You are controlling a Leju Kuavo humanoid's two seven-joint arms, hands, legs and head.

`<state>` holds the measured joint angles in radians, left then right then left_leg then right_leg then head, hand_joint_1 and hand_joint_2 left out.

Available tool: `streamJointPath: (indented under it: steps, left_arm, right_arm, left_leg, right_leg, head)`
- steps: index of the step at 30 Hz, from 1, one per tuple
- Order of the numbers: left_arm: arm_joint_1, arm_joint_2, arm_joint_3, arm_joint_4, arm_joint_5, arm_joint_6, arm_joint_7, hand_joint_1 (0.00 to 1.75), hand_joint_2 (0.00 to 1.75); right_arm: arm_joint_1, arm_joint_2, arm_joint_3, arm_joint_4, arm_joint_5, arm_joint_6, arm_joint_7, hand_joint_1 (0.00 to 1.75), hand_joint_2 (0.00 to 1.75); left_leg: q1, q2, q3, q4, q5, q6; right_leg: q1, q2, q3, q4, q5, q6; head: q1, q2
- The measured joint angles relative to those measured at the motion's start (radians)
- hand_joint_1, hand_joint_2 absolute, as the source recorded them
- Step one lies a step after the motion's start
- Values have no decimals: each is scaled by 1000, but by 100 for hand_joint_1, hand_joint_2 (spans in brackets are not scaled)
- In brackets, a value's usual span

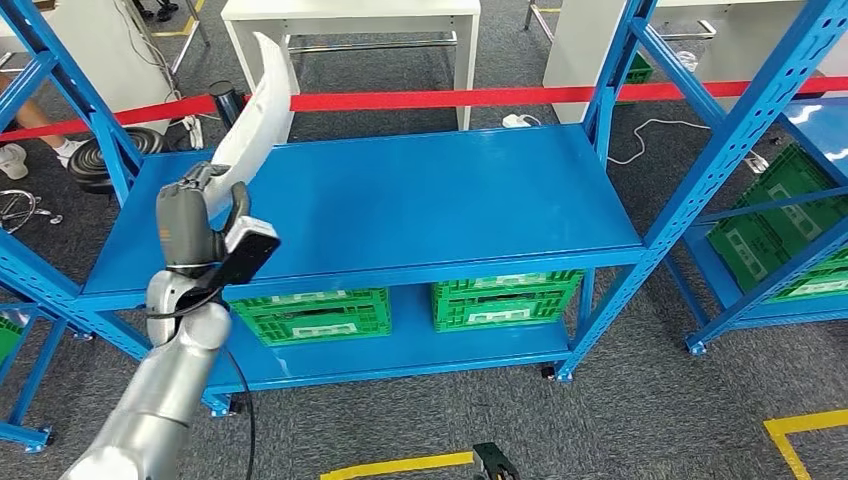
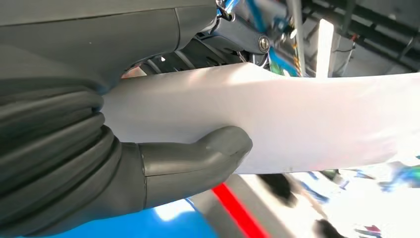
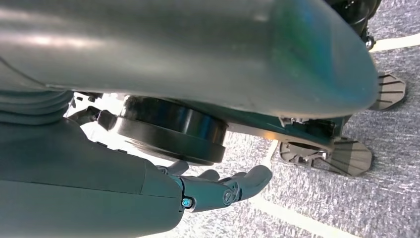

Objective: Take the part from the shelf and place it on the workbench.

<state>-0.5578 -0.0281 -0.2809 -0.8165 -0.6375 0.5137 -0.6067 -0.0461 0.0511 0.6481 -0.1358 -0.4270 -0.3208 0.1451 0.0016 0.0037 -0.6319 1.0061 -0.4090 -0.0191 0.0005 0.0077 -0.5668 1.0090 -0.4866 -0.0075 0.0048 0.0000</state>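
Left hand [image 1: 205, 215] grips the lower end of the part [image 1: 258, 110], a long, curved white panel that rises from the fingers and leans away from the robot, its upper tip reaching toward the red barrier tape [image 1: 450, 98]. From the wrist camera, the thick grey thumb [image 2: 208, 153] presses against the pale face of the part [image 2: 297, 119], with the darker fingers closed around its other side. The held piece hangs in the air over the left end of the blue shelf [image 1: 430, 200], not touching its flat top. Below that top, on the lower shelf, sit two green crates [image 1: 505, 298] side by side. More blue racking [image 1: 720, 170] stands to the right with a green crate in it, and a white table [image 1: 350, 15] stands beyond the tape. Yellow floor tape [image 1: 400, 465] runs along the grey carpet near the robot.

Right hand [image 3: 218, 191] hangs low above the grey carpet, its dark fingers loosely extended and apart, holding nothing.
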Motion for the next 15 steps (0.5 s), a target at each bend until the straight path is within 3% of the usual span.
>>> streamJointPath:
  steps: [6, 13, 15]
  left_arm:
    - [141, 18, -65, -401, 130, -81, -21, 175, 175]
    - [190, 36, -102, -569, 139, -95, -33, 175, 175]
    - [206, 38, -118, -608, 152, -113, -32, 175, 175]
  right_arm:
    - [1, 0, 0, 0, -11, -7, 0, 0, 0]
    - [1, -1, 0, 0, -13, -13, 0, 0, 0]
    - [1, -2, 0, 0, -15, -14, 0, 0, 0]
  left_leg:
    - [-2, -3, -3, 4, -4, 6]
    - [-4, -1, -4, 7, 0, 25]
    - [2, 2, -4, -5, 10, 35]
  right_leg:
    - [-2, -4, 1, 0, -3, 5]
    - [-7, -3, 4, 0, -1, 22]
    - [-7, -3, -10, 36, -38, 28]
  head:
    - [0, 0]
    - [0, 0]
    - [2, 0]
